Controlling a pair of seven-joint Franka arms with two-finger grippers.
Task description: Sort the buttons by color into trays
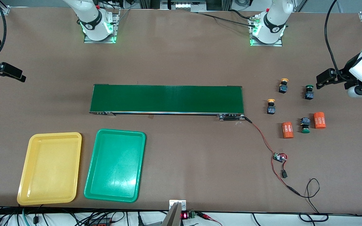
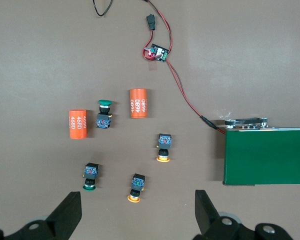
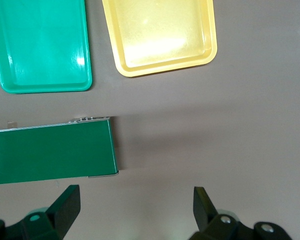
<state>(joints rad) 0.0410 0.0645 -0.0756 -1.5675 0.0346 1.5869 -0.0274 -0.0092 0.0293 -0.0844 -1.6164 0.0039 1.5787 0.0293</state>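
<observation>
Buttons first: you have four of them on the table near its edge at the left arm's end, all loose and apart from one another. One yellow-capped button (image 1: pixel 283 85) sits farthest from the front camera, with a green-capped button (image 1: pixel 309 92) beside it, closer to that end edge. The second yellow-capped button (image 1: pixel 271 106) lies a little nearer the camera, close to the end of the conveyor belt (image 1: pixel 167 99). The second green-capped button (image 1: pixel 305 124) lies nearest the camera, between two orange cylinders (image 1: pixel 287 130) printed 4680.

You find both trays near the table's camera-side edge, toward the right arm's end. The yellow tray (image 1: pixel 49 168) is closer to that end, the green tray (image 1: pixel 115 165) just beside it, a narrow strip of table between them. Neither holds a button.

Your left gripper (image 2: pixel 137 212) hangs in the air at the left arm's end of the table, fingers spread wide and holding nothing; its wrist view looks down on the four buttons. Your right gripper (image 3: pixel 135 207) hangs over the right arm's end, fingers (image 3: pixel 65 205) likewise wide and empty, with the belt's end and both trays in its wrist view.

A red-and-black wire (image 1: pixel 262 138) runs from the belt's end to a small circuit board (image 1: pixel 279 157) on the table.
</observation>
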